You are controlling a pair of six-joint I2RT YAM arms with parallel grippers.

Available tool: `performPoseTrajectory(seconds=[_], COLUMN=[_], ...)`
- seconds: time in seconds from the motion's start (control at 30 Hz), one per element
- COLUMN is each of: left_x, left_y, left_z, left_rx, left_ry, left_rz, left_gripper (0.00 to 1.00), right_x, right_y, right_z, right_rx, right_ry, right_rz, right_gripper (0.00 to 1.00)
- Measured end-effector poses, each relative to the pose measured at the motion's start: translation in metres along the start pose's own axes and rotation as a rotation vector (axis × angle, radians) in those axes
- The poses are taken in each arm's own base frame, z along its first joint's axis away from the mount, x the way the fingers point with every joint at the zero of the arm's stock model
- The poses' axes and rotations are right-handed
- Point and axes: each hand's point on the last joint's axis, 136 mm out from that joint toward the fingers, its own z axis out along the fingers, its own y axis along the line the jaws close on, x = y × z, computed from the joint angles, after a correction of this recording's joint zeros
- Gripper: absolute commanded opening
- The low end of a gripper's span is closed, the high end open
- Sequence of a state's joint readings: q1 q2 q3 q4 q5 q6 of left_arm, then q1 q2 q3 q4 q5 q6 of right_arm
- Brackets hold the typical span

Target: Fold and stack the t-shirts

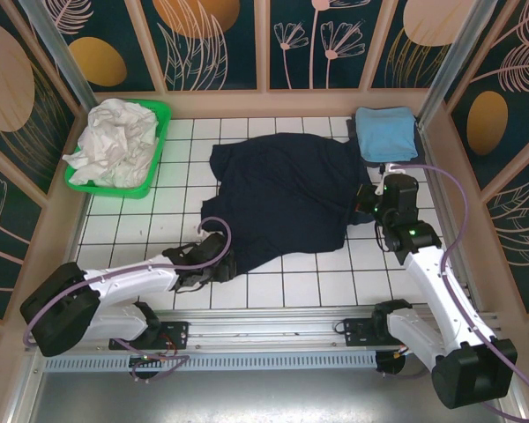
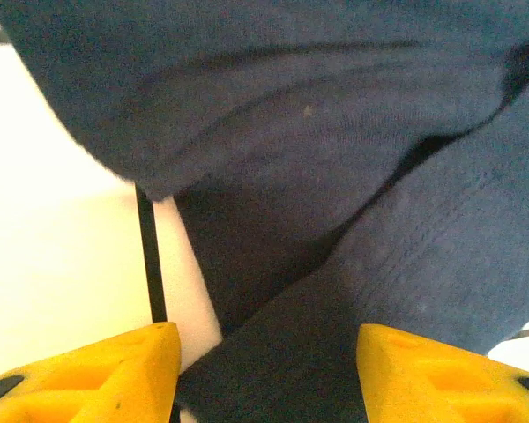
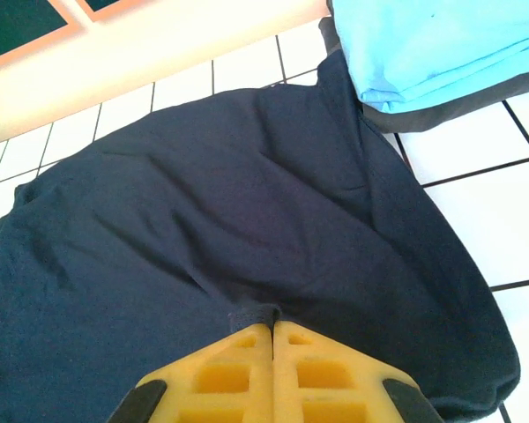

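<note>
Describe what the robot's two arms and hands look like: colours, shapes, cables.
The left arm and right arm have white shells with black joints; a lilac cable loops along each. A green light glows on the right arm. The left hand and right hand carry blocky yellow fingers with recessed pockets.

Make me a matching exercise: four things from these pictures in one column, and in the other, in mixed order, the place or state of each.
1 navy t-shirt
2 light blue t-shirt
3 white clothing
4 right gripper

A crumpled in the green basket
B shut on navy cloth
C spread out on the table
D folded, far right corner

Pairs: 1-C, 2-D, 3-A, 4-B
</note>
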State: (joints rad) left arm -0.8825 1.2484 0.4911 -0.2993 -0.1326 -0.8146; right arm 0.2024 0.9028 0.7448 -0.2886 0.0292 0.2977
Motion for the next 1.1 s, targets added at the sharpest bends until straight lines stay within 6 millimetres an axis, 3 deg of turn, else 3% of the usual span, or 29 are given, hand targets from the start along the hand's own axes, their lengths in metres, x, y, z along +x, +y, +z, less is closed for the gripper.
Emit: performPoseTrajectory(seconds=[0.17,0.33,0.4,0.47,0.53,0.67,0.8,0.9,1.1], left_x=[0.009,0.012,0.011,0.01,0.008,-0.016,-0.067,-0.115,-0.187], left_y=[0.003,0.007,0.007,0.011,0.007,-0.01,-0.033,-0.045,-0.039], left_z=[-0.007,-0.002,-0.002,-0.001,-0.002,-0.02,-0.076,-0.146,-0.303], left_rx=[-0.011,-0.038,-0.05,-0.072,-0.064,-0.031,0.048,0.094,0.116], left_ry=[0.025,0.045,0.046,0.047,0.043,-0.023,-0.209,-0.401,-0.774], left_rz=[0.015,0.015,0.016,0.02,0.02,0.023,0.001,-0.03,-0.077], left_gripper=[0.56,0.46,0.37,0.16,0.03,0.0,0.0,0.0,0.0], right_x=[0.0,0.003,0.005,0.006,0.006,0.006,-0.001,-0.025,-0.115], right_y=[0.0,-0.002,-0.003,-0.004,-0.004,0.0,0.009,0.022,0.069], right_z=[0.0,0.001,0.002,0.003,0.002,0.0,-0.006,-0.02,-0.087], right_rx=[0.0,0.002,0.006,0.007,0.007,-0.019,-0.056,-0.095,-0.227], right_ry=[0.0,0.005,0.009,0.012,0.012,0.013,0.005,-0.041,-0.256], right_rz=[0.0,0.001,0.002,0.003,0.003,0.002,-0.001,-0.005,-0.036], right_gripper=[0.0,0.0,0.0,0.0,0.0,0.0,0.0,0.0,0.0])
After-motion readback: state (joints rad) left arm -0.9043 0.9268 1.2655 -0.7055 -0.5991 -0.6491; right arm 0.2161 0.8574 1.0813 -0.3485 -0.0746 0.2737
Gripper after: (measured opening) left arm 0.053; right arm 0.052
